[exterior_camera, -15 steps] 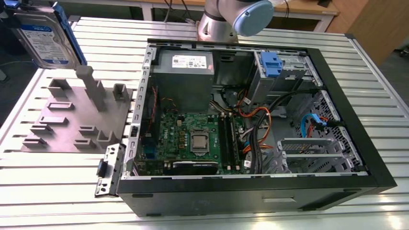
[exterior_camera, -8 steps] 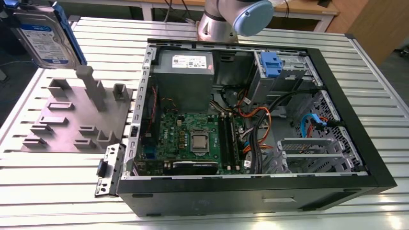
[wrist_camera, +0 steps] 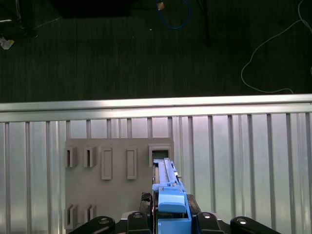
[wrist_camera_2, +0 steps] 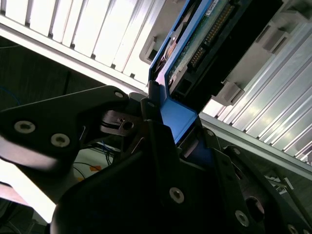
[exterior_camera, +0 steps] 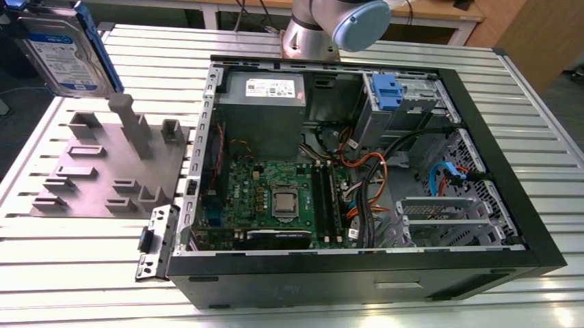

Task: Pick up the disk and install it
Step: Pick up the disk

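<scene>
Disk: the disk [exterior_camera: 57,53] hung in the air at the exterior view's far left, over the grey plate [exterior_camera: 96,174], apart from it.
Gripper: the gripper [wrist_camera_2: 171,122] was clenched on the disk's blue frame, the metal body sticking out past its fingers.
Case: the open computer case [exterior_camera: 365,270] lay on the slatted table [exterior_camera: 529,102], well to the exterior view's right.

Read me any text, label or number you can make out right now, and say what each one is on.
The disk: its white-and-blue label carries print, too small to read.
White sticker on the grey metal box inside the computer case: print too small to read.
Nothing else bears legible text, so there is nothing to quote.
</scene>
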Motion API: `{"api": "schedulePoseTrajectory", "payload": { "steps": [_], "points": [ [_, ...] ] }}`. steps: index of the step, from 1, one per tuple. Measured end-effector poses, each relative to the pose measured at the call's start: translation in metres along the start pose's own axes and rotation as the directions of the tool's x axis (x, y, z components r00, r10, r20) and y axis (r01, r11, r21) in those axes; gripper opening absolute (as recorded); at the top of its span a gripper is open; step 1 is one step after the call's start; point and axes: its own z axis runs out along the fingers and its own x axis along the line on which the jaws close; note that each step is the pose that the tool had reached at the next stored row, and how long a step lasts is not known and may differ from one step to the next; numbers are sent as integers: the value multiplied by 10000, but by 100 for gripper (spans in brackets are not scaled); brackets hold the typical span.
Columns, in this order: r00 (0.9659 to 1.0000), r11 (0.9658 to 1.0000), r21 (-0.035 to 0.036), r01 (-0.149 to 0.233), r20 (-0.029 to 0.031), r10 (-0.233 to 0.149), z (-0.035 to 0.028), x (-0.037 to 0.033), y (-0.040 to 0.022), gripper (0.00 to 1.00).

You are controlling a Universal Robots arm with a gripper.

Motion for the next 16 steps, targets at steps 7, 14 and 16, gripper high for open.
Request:
{"api": "schedulePoseTrajectory", "payload": {
  "steps": [7,14,16],
  "points": [
    [10000,10000,-1,0,-1,0,-14,0,0,36],
    [10000,10000,-1,0,1,0,-35,-1,0,36],
    [10000,10000,0,-1,0,1,-40,-1,0,36]
  ]
}}
